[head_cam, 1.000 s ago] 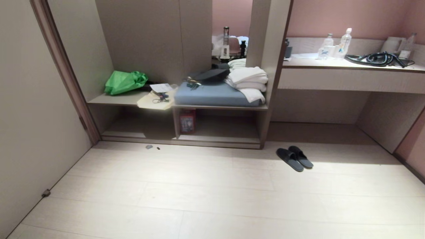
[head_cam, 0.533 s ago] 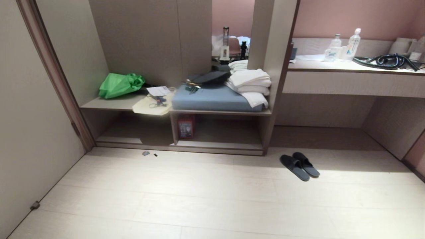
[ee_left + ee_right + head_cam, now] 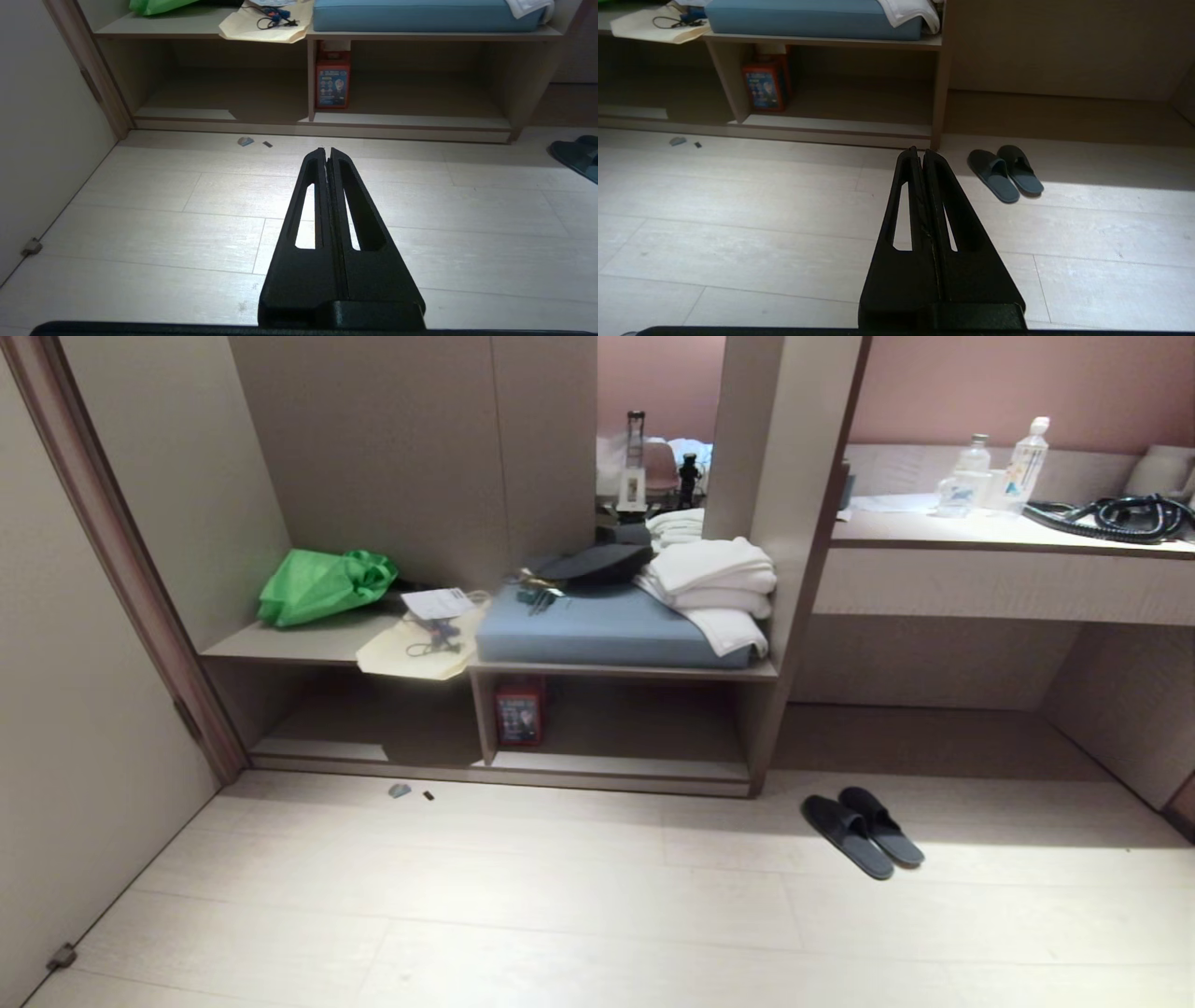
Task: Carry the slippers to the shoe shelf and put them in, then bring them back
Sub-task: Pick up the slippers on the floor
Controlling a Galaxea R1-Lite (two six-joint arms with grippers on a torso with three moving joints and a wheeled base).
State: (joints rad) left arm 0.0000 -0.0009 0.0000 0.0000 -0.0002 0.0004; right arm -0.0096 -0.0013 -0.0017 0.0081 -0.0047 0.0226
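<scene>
The pair of dark blue-grey soft fabric slip-on slippers (image 3: 864, 835) sits side by side, touching, on the pale wood-plank floor (image 3: 523, 915), just right of the low grey-beige laminate shoe shelf (image 3: 616, 767) & in front of the recess under the long pale desk counter (image 3: 1008, 537). Shelf bays hold only a small red box (image 3: 519, 714) next to the upright divider. Above it: blue cushion (image 3: 597, 625) w/ folded white towels (image 3: 719, 581), green bag (image 3: 322, 583) to the left. Left gripper (image 3: 327, 151) hangs over bare floor facing the shelf, fingers pressed together, holding nothing. Right gripper (image 3: 920, 151) likewise closed & empty, tips near the slippers but apart from them. Neither arm shows in the head view.
</scene>
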